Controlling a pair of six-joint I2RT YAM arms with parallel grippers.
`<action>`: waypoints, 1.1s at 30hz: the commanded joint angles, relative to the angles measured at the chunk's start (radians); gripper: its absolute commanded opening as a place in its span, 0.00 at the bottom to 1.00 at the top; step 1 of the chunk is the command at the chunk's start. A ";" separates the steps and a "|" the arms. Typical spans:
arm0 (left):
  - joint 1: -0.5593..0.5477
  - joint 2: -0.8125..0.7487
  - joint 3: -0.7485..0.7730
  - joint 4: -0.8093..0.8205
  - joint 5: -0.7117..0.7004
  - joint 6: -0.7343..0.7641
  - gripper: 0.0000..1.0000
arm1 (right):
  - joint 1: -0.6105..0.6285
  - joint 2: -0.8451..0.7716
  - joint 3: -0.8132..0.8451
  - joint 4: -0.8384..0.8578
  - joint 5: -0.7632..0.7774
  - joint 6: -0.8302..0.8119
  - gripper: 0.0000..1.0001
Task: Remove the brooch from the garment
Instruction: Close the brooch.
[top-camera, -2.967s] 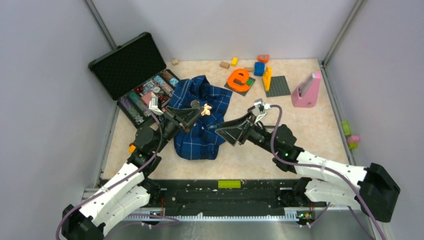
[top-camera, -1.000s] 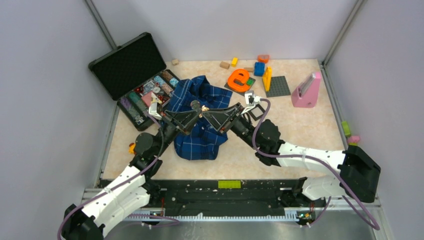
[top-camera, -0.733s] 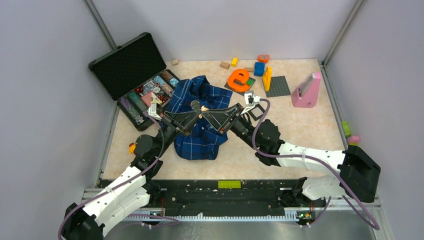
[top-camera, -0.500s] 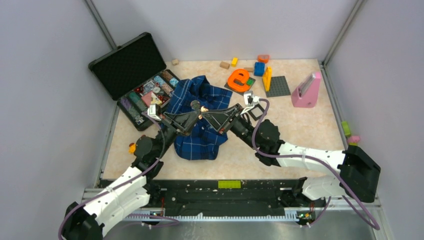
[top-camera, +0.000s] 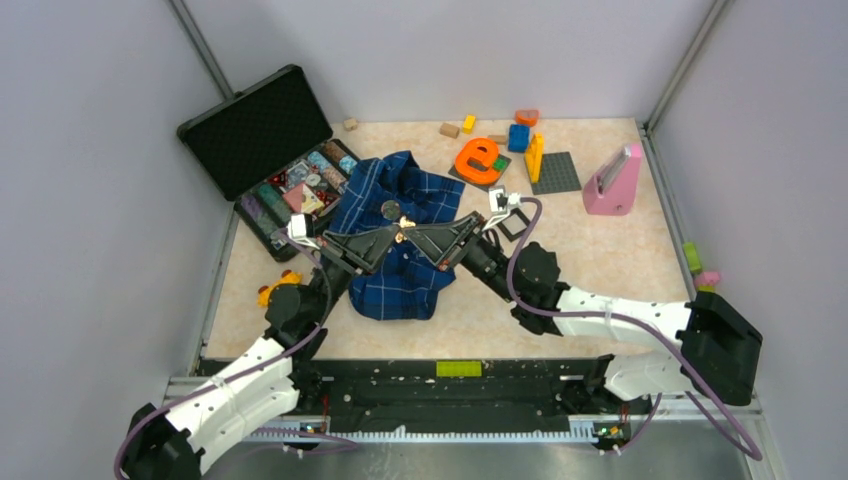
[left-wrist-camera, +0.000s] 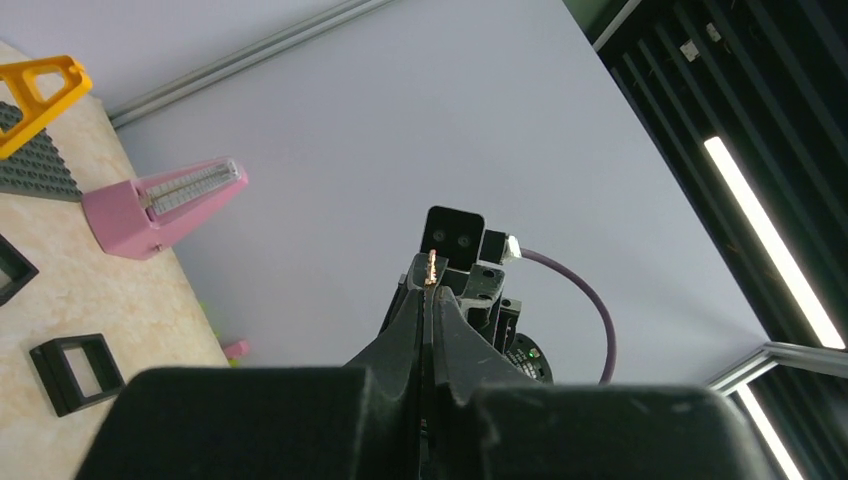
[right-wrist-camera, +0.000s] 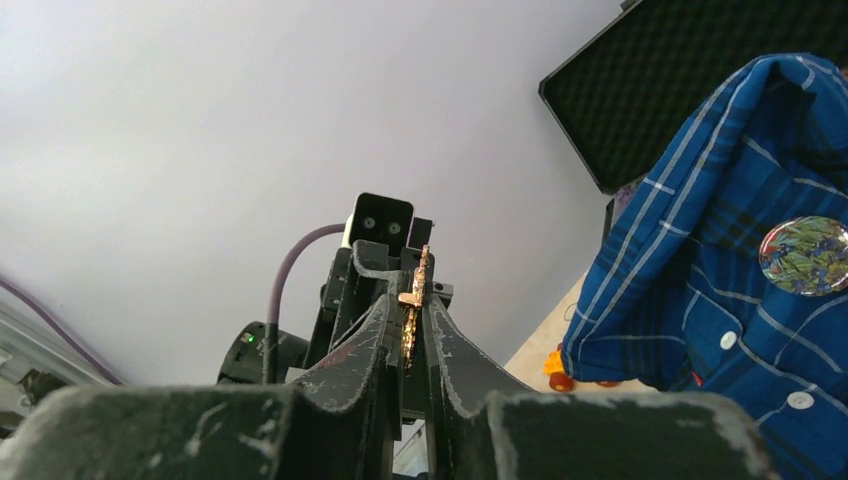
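The garment (top-camera: 400, 278), a dark blue plaid shirt, lies crumpled mid-table and also shows in the right wrist view (right-wrist-camera: 700, 250). The brooch (top-camera: 388, 209), a small round disc, sits pinned on the shirt beside its buttons (right-wrist-camera: 805, 255). Above the shirt my left gripper (top-camera: 393, 237) and right gripper (top-camera: 411, 233) meet tip to tip, clear of the brooch. A thin golden piece (top-camera: 403, 226) sits between them. The left gripper (left-wrist-camera: 430, 296) is shut, with that piece (left-wrist-camera: 431, 268) at its tips. The right gripper (right-wrist-camera: 410, 312) is shut narrowly on the same piece (right-wrist-camera: 413, 290).
An open black case (top-camera: 262, 128) with small items stands at the back left. An orange letter (top-camera: 478, 158), coloured bricks (top-camera: 519, 136), a grey baseplate (top-camera: 556, 172) and a pink metronome (top-camera: 612, 180) fill the back. Black square frames (top-camera: 512, 225) lie right of the shirt.
The right jaws have narrowed onto the golden piece. The left arm has drawn back a little, and the meeting point of the grippers has barely shifted.
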 joint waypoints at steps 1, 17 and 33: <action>-0.008 -0.018 0.006 0.129 0.009 0.068 0.00 | 0.001 -0.018 -0.019 0.011 0.052 0.020 0.06; -0.009 -0.067 0.010 0.121 -0.070 0.103 0.00 | 0.002 -0.059 -0.068 -0.002 0.086 0.066 0.08; -0.009 -0.063 0.013 0.056 -0.102 0.092 0.00 | 0.001 -0.108 -0.107 0.035 0.013 -0.002 0.45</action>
